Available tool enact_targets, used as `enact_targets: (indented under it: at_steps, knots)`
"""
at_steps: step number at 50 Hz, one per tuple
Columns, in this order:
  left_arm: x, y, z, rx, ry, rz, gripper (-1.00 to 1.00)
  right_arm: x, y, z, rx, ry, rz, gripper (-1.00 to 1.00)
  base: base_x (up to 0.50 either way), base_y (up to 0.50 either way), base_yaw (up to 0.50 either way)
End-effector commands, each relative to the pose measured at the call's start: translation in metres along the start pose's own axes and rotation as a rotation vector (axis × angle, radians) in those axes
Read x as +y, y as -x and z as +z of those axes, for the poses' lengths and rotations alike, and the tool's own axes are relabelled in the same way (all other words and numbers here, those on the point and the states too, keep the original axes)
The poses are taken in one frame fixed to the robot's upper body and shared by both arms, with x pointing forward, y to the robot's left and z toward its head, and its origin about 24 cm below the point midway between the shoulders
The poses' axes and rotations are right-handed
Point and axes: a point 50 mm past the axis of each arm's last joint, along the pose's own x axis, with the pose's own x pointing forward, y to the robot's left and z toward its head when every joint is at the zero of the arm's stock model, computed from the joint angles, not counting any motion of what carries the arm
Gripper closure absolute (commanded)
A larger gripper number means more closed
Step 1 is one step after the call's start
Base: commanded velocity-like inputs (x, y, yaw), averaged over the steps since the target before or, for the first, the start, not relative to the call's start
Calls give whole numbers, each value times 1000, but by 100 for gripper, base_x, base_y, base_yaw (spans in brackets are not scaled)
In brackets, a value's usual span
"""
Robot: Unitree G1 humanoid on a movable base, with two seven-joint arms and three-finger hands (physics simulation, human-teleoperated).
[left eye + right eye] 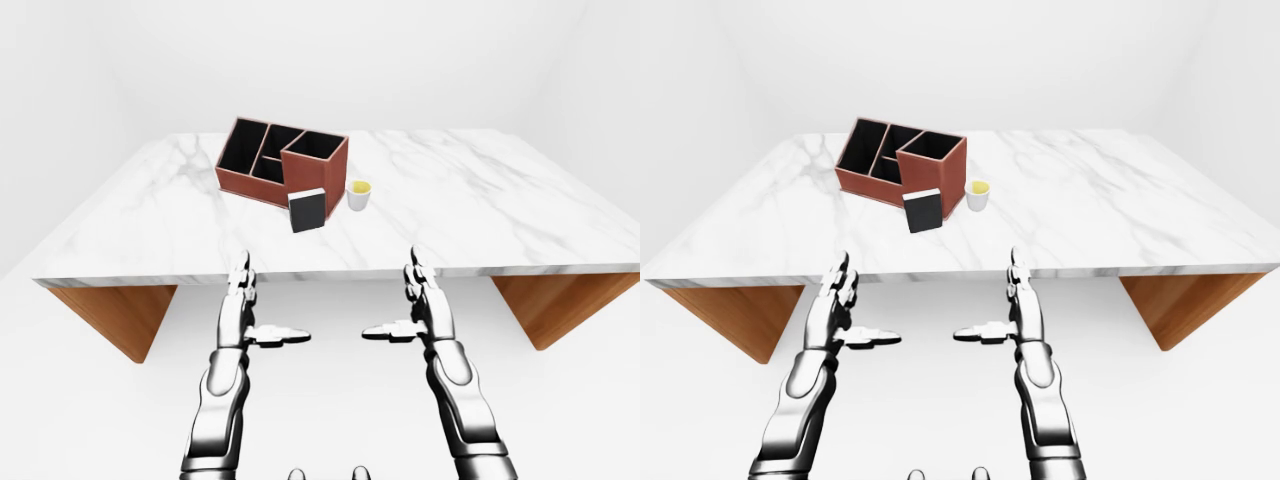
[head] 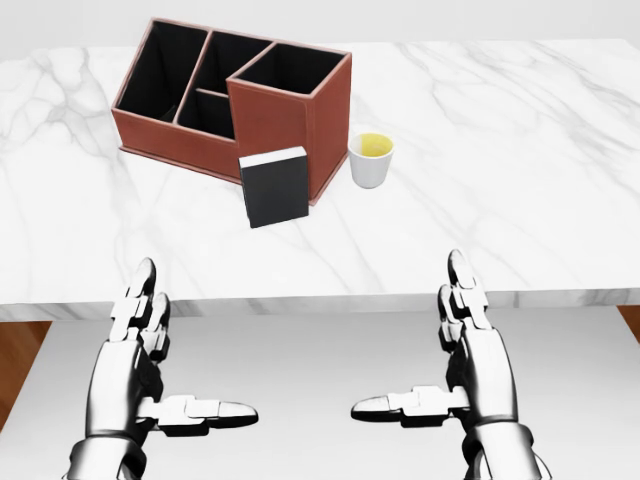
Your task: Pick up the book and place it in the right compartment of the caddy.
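A black book (image 2: pixel 274 187) with a white top edge stands upright on the marble table (image 2: pixel 520 150), just in front of the brown caddy (image 2: pixel 285 120). The caddy has several black-lined compartments; its tall right compartment (image 2: pixel 290 70) is directly above the book in the head view. My left hand (image 2: pixel 170 370) and right hand (image 2: pixel 440 365) hang open below the table's near edge, fingers straight, thumbs pointing inward, both well short of the book and holding nothing.
A small white cup (image 2: pixel 371 159) with yellow contents stands just right of the caddy and book. The table's near edge (image 2: pixel 320 305) runs across between my hands and the objects. Wooden table supports (image 1: pixel 120 315) show at both sides below.
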Motion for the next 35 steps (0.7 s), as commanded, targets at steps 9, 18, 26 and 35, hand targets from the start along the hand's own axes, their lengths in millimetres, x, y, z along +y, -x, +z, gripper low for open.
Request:
enact_targets:
  at_steps: [9,18,26,35]
  knots:
    - [2,10,8,-21,-4,-27,-100,-4,7,4,-13,41,60,-100,0,0,0]
    - [2,10,9,-27,-11,-25,-100,1,10,8,-33,104,124,-100,0,0,0]
    - [2,13,10,-28,-15,-25,-100,5,11,7,-35,105,140,-100,0,44,0]
    - [2,16,10,-29,-13,-25,-100,6,15,12,-31,104,166,-100,0,50,0]
